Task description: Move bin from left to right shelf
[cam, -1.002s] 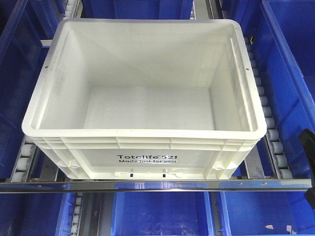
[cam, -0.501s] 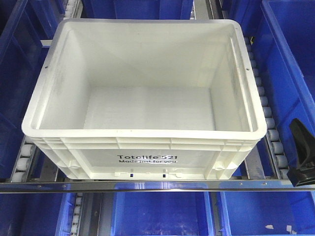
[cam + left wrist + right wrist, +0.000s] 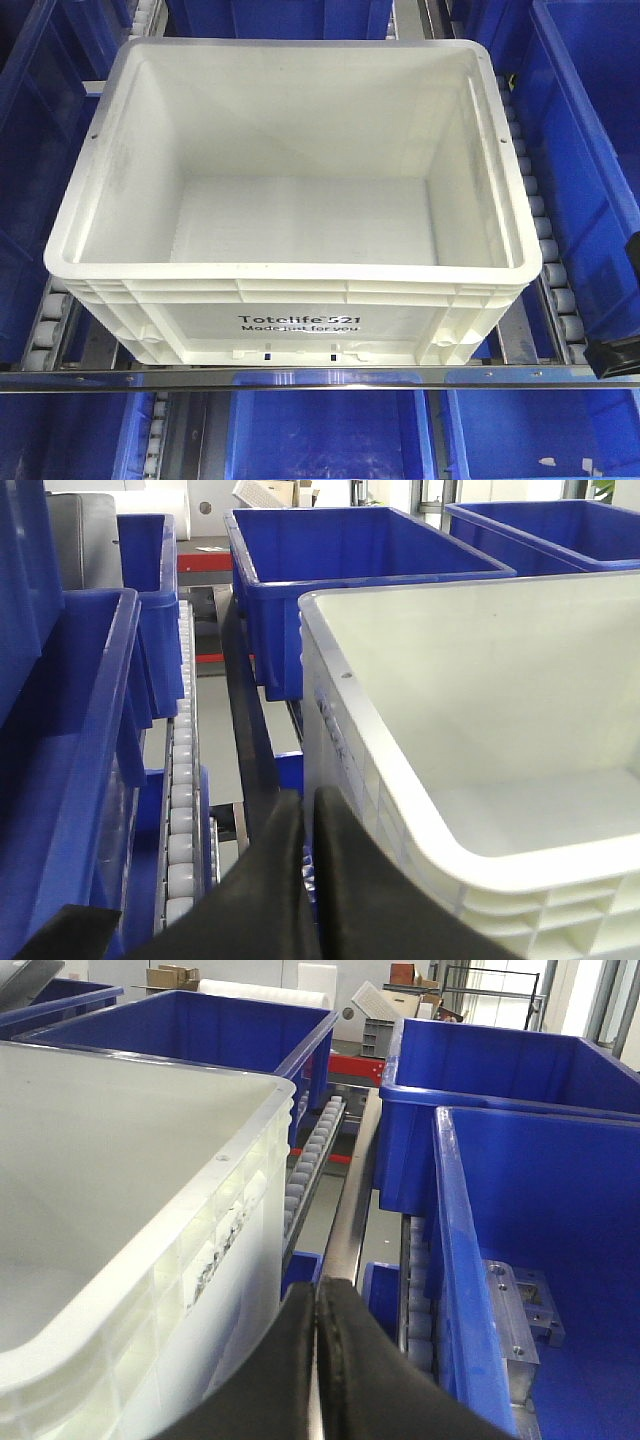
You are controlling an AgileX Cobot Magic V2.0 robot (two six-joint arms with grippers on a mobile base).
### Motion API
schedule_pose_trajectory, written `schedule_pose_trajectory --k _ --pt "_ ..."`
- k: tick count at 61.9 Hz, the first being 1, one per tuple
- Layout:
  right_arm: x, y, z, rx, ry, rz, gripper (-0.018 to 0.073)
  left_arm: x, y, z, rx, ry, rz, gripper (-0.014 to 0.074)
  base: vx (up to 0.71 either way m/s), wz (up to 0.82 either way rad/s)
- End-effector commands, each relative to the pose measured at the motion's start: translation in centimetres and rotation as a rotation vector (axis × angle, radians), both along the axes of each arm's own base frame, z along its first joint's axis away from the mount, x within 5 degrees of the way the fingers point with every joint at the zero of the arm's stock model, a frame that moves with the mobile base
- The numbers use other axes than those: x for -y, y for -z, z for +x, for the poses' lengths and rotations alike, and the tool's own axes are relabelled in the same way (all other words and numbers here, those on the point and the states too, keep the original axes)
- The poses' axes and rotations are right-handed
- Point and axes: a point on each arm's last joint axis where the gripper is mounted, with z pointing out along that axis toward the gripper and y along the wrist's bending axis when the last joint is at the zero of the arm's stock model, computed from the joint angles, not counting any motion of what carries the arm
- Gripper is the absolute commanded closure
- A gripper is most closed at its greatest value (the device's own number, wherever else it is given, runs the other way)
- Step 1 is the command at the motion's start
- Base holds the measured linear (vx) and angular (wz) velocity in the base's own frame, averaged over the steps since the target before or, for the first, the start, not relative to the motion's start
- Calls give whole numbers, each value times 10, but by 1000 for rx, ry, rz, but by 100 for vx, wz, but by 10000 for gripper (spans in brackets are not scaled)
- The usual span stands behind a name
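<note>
The white bin [image 3: 290, 270], empty and printed "Totelife 521" on its front, rests on roller rails in the middle of the front view. My left gripper [image 3: 308, 802] is shut with nothing in it, just off the bin's [image 3: 480, 710] left wall near its front corner. On the other side my right gripper [image 3: 316, 1295] is also shut and empty, close beside the bin's [image 3: 110, 1160] right wall. Only a black piece of the right gripper [image 3: 615, 358] shows at the front view's right edge. The left gripper is out of the front view.
Blue bins [image 3: 590, 150] [image 3: 30, 150] flank the white one, with more behind [image 3: 350, 560] and on the level below [image 3: 320, 435]. Roller tracks [image 3: 545, 240] [image 3: 45, 335] run along both sides. A metal rail [image 3: 300, 378] crosses the shelf front.
At the front view's right edge the right gripper came further into view half a second ago, then its finger swung right as it shut. The bin has not moved.
</note>
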Motion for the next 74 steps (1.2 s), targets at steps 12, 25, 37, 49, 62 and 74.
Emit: schedule_pose_trajectory --k 12,25,37,49,62,74 --pt "1 -14 3 89 16 7 569 0 -14 2 82 -2 -26 605 0 0" --pt "1 -14 3 89 16 7 569 0 -14 2 82 -2 -26 605 0 0" --pt "1 -14 3 89 16 7 569 0 -14 -2 93 0 1 605 0 0" --pt "1 -14 3 89 16 7 569 -4 17 -19 108 5 27 605 0 0" --pt "1 -14 3 88 16 7 569 -6 51 -30 106 7 7 605 0 0" --pt "1 -14 3 88 16 7 569 -6 53 -30 89 8 11 605 0 0"
